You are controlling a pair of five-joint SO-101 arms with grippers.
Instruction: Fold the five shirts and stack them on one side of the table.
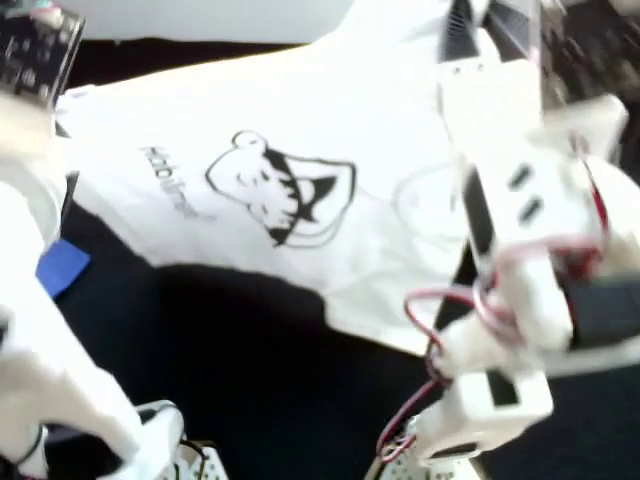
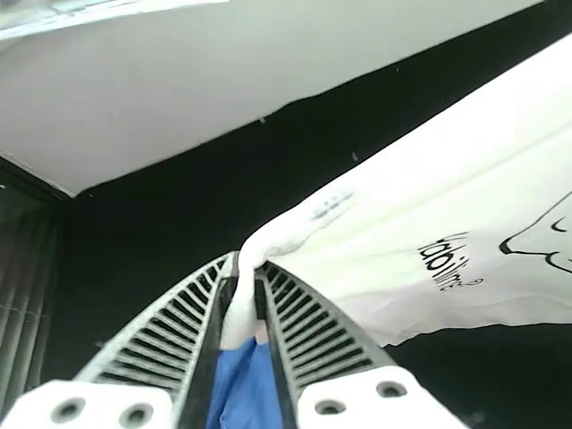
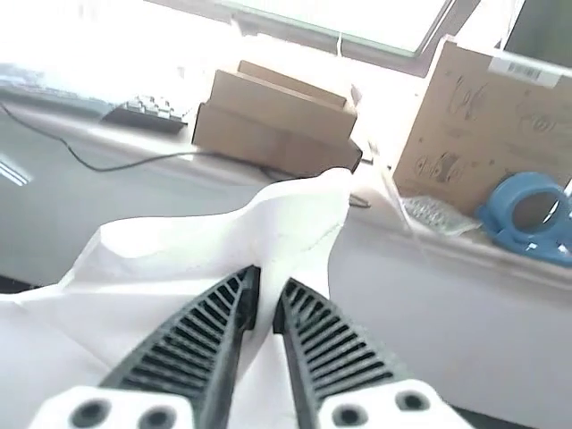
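Black table (image 1: pixel 250 370), white shirt (image 1: pixel 400 250) between jaws

White printed shirt (image 1: pixel 400 110), seemingly lifted, spread.

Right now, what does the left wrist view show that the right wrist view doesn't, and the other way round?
Left wrist view: the black table, the print on the white shirt, and a blue patch beyond the left gripper. Right wrist view: cardboard boxes, a keyboard and a blue ring-shaped object in the background past the right gripper. Both: a gripper shut on a bunched edge of the white shirt.
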